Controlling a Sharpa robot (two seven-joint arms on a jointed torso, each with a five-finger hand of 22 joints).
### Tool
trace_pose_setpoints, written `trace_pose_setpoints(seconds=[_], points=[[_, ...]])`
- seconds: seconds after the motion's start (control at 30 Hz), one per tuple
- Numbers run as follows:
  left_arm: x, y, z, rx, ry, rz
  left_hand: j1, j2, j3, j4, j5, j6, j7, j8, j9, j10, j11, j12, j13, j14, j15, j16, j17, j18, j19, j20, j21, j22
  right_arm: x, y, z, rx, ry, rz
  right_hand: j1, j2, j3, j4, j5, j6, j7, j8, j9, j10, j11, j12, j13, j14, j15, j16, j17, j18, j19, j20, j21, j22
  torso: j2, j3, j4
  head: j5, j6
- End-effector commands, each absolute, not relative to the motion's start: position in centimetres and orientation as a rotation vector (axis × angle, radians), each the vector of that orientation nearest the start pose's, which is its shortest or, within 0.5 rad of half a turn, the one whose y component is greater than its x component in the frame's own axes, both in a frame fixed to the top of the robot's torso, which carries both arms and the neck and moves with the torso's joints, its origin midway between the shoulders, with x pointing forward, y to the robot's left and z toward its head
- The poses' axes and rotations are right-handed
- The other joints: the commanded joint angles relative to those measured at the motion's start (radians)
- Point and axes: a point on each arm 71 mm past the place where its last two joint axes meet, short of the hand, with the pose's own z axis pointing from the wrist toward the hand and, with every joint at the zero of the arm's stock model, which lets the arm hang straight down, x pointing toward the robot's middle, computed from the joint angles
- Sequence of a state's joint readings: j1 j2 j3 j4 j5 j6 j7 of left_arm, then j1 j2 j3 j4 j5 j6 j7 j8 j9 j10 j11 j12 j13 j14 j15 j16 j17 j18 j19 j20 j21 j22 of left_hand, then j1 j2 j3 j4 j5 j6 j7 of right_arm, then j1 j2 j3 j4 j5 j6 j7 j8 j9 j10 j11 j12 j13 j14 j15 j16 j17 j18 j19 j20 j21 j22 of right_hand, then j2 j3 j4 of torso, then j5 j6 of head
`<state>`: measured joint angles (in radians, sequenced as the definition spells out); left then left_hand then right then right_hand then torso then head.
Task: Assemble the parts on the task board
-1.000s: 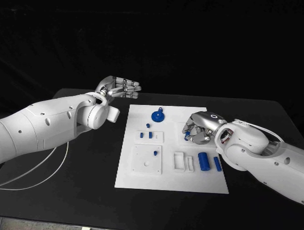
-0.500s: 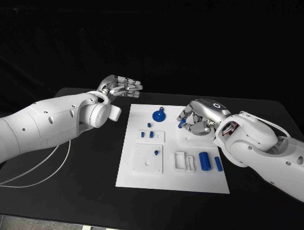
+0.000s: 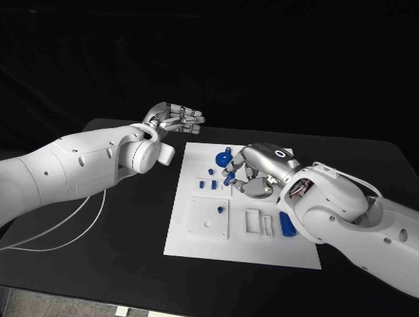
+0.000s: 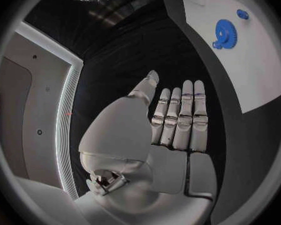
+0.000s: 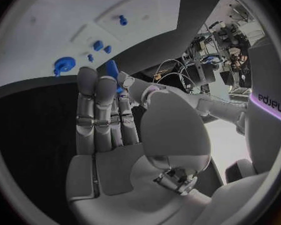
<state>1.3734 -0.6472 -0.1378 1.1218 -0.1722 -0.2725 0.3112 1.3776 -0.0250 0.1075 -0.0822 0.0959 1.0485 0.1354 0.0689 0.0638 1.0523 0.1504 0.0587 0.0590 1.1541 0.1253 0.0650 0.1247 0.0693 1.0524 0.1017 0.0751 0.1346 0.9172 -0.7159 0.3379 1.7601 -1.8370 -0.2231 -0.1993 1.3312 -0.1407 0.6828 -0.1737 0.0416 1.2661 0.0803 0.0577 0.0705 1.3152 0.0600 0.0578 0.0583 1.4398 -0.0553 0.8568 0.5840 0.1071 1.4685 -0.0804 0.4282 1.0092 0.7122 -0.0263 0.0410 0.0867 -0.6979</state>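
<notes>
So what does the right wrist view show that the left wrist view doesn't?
Right wrist view, not the left: the right robot hand pinching a blue part between thumb and fingers, and beyond it a small blue peg standing on the board.
Left wrist view, not the right: the left robot hand, fingers straight and side by side, holding nothing.
Both: the white task board and the blue gear on it.
</notes>
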Motion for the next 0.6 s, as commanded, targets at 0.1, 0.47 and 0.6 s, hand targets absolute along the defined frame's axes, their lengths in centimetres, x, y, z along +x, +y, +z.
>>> trace_pose_setpoints(seconds=[0.1, 0.47, 0.6], points=[[57.6, 22.2, -13.9, -0.856, 1.442, -1.310, -0.001, 0.006, -0.008, 0.002, -0.003, 0.005, 0.004, -0.001, -0.001, -0.006, -0.002, 0.000, 0.000, -0.009, -0.001, -0.004, 0.001, -0.008, 0.000, 0.006, 0.003, -0.003, 41.7, -7.6, -15.4, -0.408, 1.463, 0.862, 0.006, 0.005, -0.005, -0.001, 0.006, 0.006, -0.002, 0.006, -0.001, 0.040, -0.033, 0.003, 0.003, 0.001, -0.006, -0.008, 0.002, 0.016, 0.021, -0.006, -0.009, 0.003, 0.000, -0.0013, 0.0026, 0.019, -0.004], [57.8, 21.4, -14.0, -0.853, 1.457, -1.321, -0.001, 0.006, -0.008, 0.002, -0.003, 0.005, 0.004, -0.001, -0.001, -0.006, -0.002, 0.000, 0.000, -0.009, -0.001, -0.004, 0.001, -0.008, 0.000, 0.006, 0.003, -0.003, 40.1, -5.2, -19.1, -0.488, 1.543, 0.899, 0.004, 0.010, -0.007, -0.010, 0.006, 0.005, -0.002, 0.006, -0.001, 0.038, -0.033, 0.003, 0.003, 0.001, -0.007, -0.012, 0.005, 0.016, 0.022, -0.007, -0.016, 0.010, 0.002, 0.0014, 0.0001, 0.028, 0.000], [57.8, 21.3, -14.1, -0.852, 1.460, -1.323, 0.000, 0.007, -0.010, 0.003, -0.003, 0.003, 0.004, -0.001, -0.001, -0.008, -0.001, 0.000, 0.000, -0.011, 0.000, -0.004, 0.002, -0.008, 0.000, 0.007, 0.003, -0.006, 39.8, -4.8, -20.0, -0.505, 1.559, 0.903, 0.003, 0.011, -0.007, -0.011, 0.006, 0.005, -0.002, 0.006, -0.001, 0.038, -0.033, 0.003, 0.003, 0.001, -0.007, -0.012, 0.005, 0.016, 0.023, -0.007, -0.017, 0.011, 0.003, 0.0024, 0.0002, 0.032, -0.005]])
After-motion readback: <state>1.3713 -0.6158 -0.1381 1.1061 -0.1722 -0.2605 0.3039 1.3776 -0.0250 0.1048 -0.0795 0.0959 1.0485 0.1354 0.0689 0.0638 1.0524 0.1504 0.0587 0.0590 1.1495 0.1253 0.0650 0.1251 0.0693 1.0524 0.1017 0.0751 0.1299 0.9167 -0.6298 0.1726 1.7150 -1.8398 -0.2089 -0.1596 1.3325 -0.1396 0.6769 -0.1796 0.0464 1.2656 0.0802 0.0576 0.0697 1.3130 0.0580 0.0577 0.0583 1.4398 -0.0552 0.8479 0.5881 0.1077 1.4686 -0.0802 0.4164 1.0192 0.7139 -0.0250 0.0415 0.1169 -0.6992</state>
